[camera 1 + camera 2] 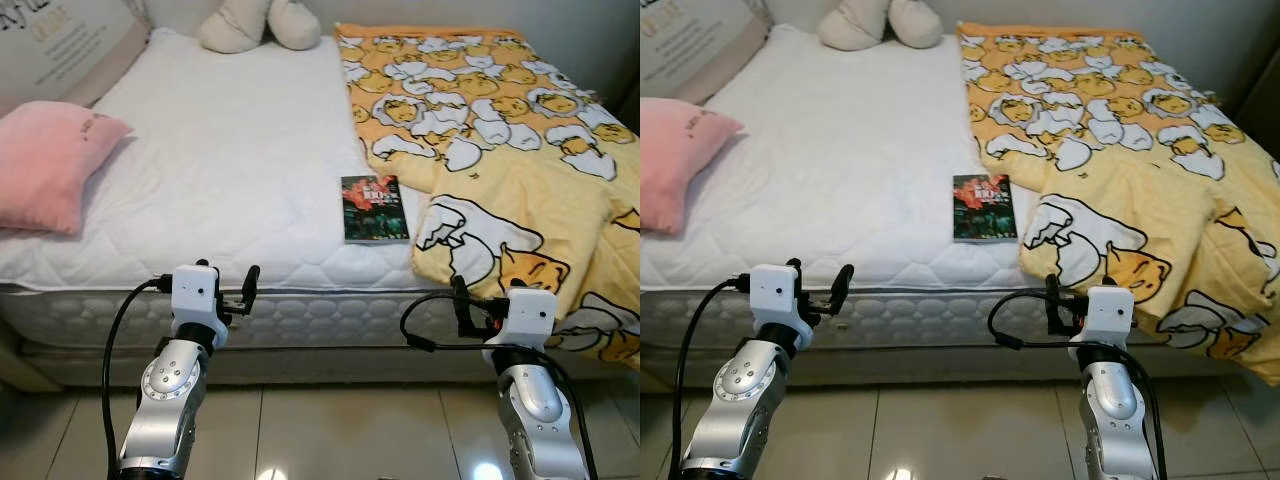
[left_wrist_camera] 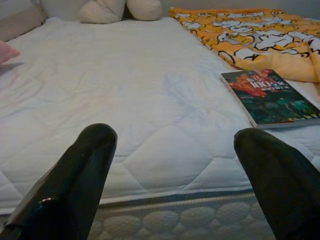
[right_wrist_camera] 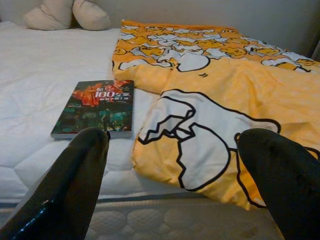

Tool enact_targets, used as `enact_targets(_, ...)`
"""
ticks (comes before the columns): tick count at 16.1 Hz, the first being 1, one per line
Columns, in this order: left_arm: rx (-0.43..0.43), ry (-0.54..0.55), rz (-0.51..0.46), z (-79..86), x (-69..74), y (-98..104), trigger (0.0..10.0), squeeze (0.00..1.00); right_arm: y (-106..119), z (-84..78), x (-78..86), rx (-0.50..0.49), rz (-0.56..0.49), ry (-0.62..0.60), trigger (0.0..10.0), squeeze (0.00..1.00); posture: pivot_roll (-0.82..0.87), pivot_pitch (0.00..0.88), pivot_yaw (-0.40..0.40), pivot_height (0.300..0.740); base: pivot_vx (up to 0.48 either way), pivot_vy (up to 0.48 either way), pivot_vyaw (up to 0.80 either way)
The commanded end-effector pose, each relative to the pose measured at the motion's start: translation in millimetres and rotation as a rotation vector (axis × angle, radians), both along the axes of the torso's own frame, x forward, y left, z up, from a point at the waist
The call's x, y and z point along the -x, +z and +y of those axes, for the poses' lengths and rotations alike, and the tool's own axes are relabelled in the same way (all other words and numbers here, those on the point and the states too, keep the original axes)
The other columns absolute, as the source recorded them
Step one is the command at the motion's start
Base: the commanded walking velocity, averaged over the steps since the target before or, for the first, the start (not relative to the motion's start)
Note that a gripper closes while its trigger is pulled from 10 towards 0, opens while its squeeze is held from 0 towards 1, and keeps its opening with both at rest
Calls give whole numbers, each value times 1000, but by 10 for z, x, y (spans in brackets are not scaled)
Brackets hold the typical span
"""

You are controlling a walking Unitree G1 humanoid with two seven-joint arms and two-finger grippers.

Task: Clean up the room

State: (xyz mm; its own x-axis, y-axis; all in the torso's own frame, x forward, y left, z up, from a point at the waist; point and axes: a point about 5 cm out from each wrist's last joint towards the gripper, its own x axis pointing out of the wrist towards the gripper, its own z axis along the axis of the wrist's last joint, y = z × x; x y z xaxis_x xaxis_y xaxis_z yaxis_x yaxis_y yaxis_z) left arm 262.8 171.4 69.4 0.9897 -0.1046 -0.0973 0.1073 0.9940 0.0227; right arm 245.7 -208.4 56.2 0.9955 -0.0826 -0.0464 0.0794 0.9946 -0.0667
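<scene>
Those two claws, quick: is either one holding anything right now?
Left gripper: open, holding nothing, held before the bed's edge.
Right gripper: open, holding nothing, facing the book and the yellow blanket.

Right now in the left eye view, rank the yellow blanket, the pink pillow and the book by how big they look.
1. yellow blanket, largest by far
2. pink pillow
3. book, smallest

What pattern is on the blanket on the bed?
The blanket is yellow-orange with white cartoon eggs; left eye view shows it best.
</scene>
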Motion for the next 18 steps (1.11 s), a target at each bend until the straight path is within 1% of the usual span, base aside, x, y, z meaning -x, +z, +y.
enact_targets(1,-6,0,11,-14,-27,-5,10000,1000,-12,9,-10,-12,1,3,10000,0,-36,0,7,740,0,0,0)
enact_targets(4,-40,-24,18,-45,-35,-12,10000,1000,-11,3,-21,-9,1,5,10000,0,-34,0,7,740,0,0,0)
enact_targets(6,-13,-51,25,-63,-37,-10,10000,1000,-12,4,-28,-7,2,5,10000,0,-33,0,6,740,0,0,0)
enact_targets(7,-13,-61,13,-69,-40,12,10000,749,-10,22,-39,-6,1,16,10000,0,-32,0,5,740,454,0,0)
enact_targets(8,-11,-63,1,-69,-51,31,10000,0,-8,34,-47,-4,1,25,10000,0,-32,0,4,740,398,-266,0)
enact_targets(10,-30,-65,-9,-75,-56,41,10000,0,-12,42,-53,-2,3,31,10000,0,-29,0,5,740,414,-131,0)
enact_targets(12,-24,-107,-12,-122,-48,45,10000,0,-11,45,-55,2,4,39,10000,0,-30,0,4,740,0,0,0)
enact_targets(13,16,-129,-25,-144,-43,64,10000,0,-10,49,-57,5,4,44,10000,0,-32,0,6,740,480,0,0)
enact_targets(18,15,-126,-21,-159,-84,71,10000,0,-15,63,-58,12,3,53,10000,0,-37,0,8,740,480,0,0)
